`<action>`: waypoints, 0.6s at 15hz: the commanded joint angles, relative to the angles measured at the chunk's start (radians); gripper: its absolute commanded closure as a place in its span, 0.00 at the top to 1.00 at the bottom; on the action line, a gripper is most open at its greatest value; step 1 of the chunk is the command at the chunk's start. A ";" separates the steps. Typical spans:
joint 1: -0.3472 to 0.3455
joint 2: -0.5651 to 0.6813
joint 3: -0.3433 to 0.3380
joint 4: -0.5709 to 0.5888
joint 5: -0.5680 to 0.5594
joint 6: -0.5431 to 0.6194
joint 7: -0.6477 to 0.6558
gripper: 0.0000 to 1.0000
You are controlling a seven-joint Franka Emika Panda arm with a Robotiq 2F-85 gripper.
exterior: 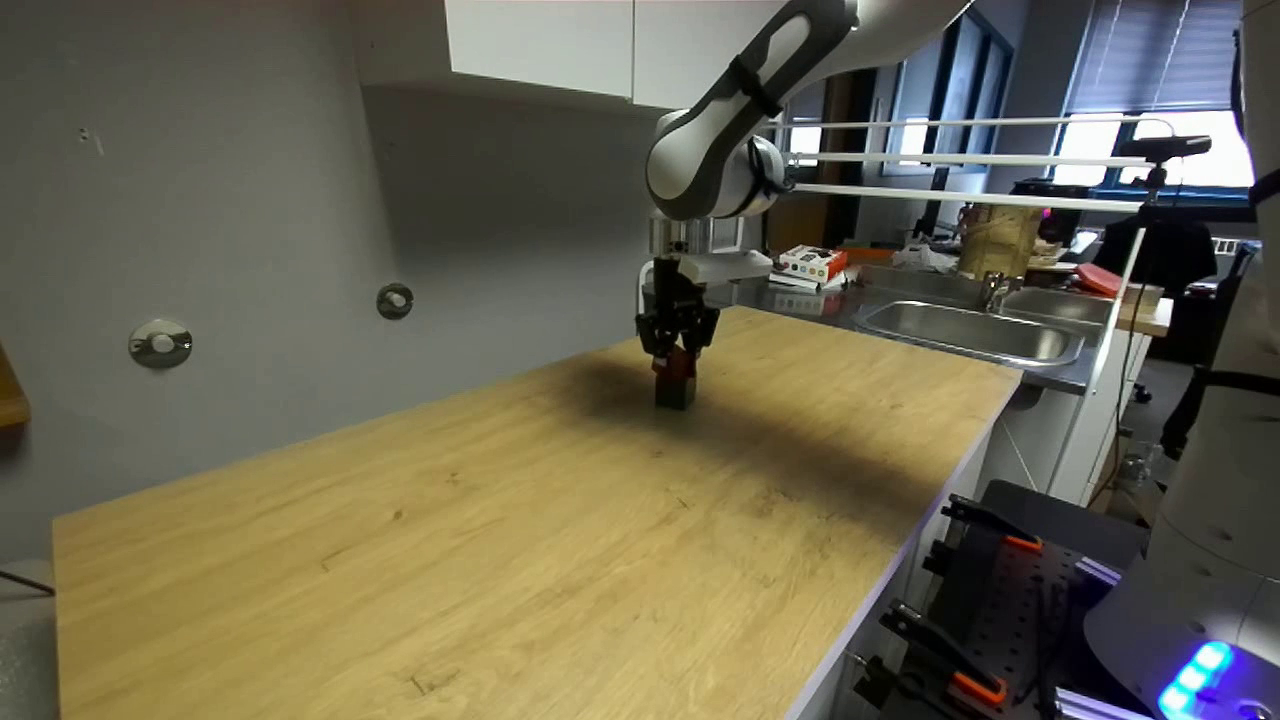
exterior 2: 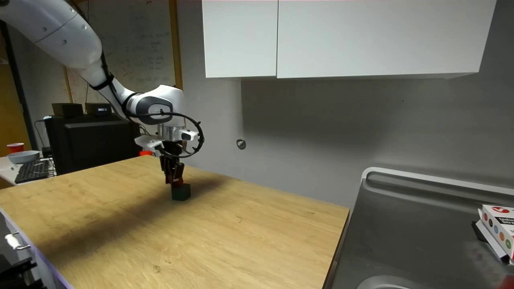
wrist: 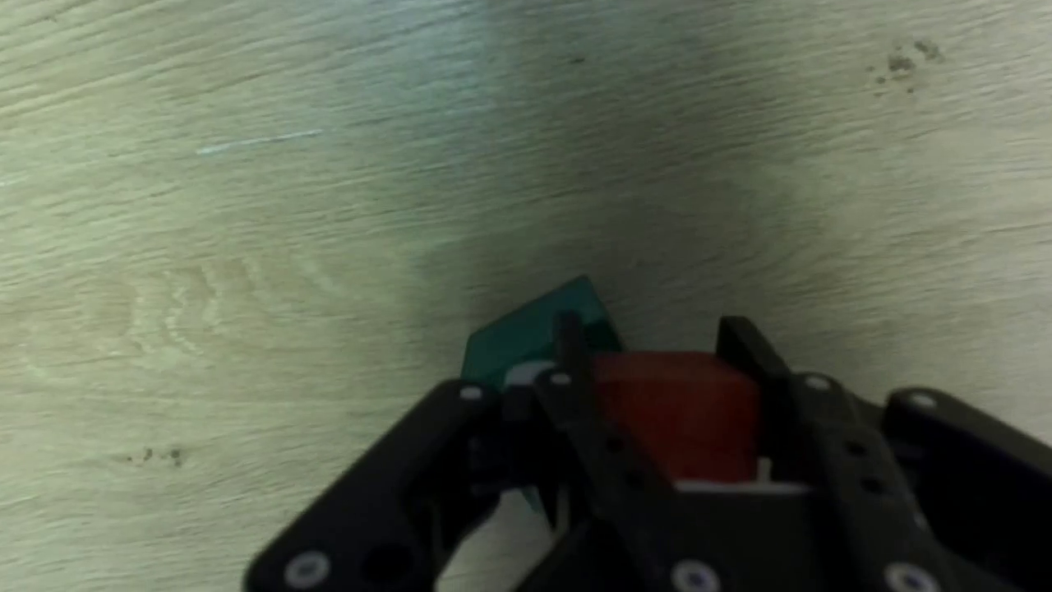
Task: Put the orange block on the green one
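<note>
Jaws point straight down, gripping the orange block (wrist: 682, 411) over the green one (exterior 2: 181, 192), contact unclear.

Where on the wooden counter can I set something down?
The wooden counter is bare between the green block and the steel sink counter, and from the block to its opposite end. Crowded: at the green block, with the gripper holding the orange block over it.

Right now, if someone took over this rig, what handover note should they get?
Gripper: shut on the orange cube.
Below it, the dark green cube sits on the wooden tabletop, showing to its left in the wrist view; I can't tell whether the cubes touch.
Done: orange cube grasped and held above the dark green cube.
Left: probably check centring, lower if needed, release, back off.
</note>
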 commanded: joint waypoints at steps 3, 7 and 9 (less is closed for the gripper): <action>-0.003 0.048 -0.006 0.089 -0.029 -0.046 0.027 0.18; -0.008 0.062 -0.011 0.113 -0.028 -0.052 0.031 0.69; -0.010 0.064 -0.011 0.116 -0.026 -0.055 0.029 0.81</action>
